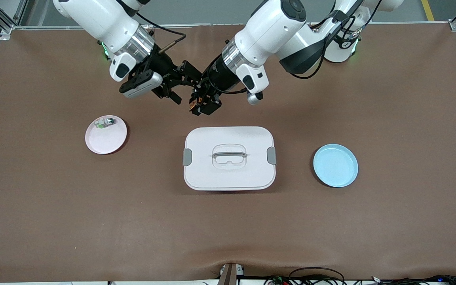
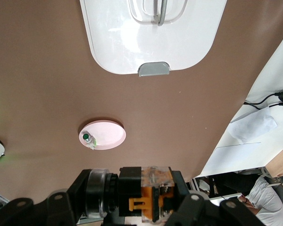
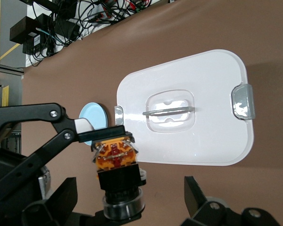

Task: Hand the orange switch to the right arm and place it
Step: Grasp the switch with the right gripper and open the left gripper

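The orange switch (image 1: pixel 193 104), a black body with an orange section and a clear ring at one end, hangs in the air over the bare table just farther from the front camera than the white box. My left gripper (image 1: pixel 203 105) holds it lengthwise, a finger at each end; the left wrist view shows it in that grip (image 2: pixel 144 194). My right gripper (image 1: pixel 185 86) is open. In the right wrist view its fingers stand wide apart on both sides of the switch's black ringed end (image 3: pixel 117 176) without touching it. The right gripper (image 3: pixel 129 195) holds nothing.
A white lidded box (image 1: pixel 251 170) with a handle sits mid-table. A pink plate (image 1: pixel 107 141) toward the right arm's end carries a small clear, green and silver part (image 1: pixel 105 123). A blue plate (image 1: pixel 335 165) lies toward the left arm's end.
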You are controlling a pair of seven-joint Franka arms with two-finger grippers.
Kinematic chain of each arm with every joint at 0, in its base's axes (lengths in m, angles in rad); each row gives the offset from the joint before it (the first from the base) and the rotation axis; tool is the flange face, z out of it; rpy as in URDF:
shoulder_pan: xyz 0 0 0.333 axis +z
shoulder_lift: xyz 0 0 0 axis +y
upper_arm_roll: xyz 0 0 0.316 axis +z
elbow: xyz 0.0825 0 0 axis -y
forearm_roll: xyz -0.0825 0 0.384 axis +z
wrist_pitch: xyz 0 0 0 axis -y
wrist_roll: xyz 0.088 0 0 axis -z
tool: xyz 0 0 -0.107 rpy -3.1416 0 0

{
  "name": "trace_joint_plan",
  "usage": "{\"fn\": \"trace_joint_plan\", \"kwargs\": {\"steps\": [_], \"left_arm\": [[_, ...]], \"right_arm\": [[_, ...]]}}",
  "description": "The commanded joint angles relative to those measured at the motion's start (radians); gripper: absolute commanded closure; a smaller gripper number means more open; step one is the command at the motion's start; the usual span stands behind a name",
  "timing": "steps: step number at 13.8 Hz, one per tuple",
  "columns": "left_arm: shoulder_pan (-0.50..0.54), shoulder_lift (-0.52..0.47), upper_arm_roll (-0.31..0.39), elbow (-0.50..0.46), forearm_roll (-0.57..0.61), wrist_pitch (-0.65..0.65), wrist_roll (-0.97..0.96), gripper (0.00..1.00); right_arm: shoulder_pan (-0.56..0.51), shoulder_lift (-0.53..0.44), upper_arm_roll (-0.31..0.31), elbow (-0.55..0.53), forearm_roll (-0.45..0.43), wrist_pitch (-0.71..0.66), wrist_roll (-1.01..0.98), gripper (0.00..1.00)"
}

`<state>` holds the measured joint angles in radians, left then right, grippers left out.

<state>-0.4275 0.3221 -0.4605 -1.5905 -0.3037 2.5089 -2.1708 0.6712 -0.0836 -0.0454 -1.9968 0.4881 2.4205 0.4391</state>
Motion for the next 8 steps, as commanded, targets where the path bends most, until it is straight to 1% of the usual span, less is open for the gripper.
{"fn": "trace_joint_plan", "kwargs": {"steps": [1,2,4,5,6,8], "left_arm": [[-0.01,0.005,0.005,0.018,0.021,0.008,-0.029,0.89],[-0.01,0.006,0.005,0.018,0.021,0.008,-0.029,0.89],[-0.008,0.006,0.005,0.018,0.021,0.008,-0.029,0.89],[-0.008,0.005,0.005,0.018,0.021,0.008,-0.029,0.89],[-0.008,0.005,0.005,0.018,0.021,0.008,-0.029,0.89],[-0.01,0.006,0.005,0.018,0.021,0.008,-0.027,0.89]], "right_arm": [[0.018,0.057,-0.01,0.073,0.026,0.002,-0.007,0.0],[0.018,0.067,-0.01,0.085,0.026,0.0,-0.011,0.03],[0.019,0.068,-0.011,0.098,0.021,0.0,-0.023,0.41],[0.019,0.07,-0.011,0.098,0.021,0.0,-0.023,0.53],[0.019,0.07,-0.011,0.098,0.02,0.0,-0.023,0.66],[0.019,0.07,-0.011,0.098,0.021,-0.003,-0.017,1.0]]}}
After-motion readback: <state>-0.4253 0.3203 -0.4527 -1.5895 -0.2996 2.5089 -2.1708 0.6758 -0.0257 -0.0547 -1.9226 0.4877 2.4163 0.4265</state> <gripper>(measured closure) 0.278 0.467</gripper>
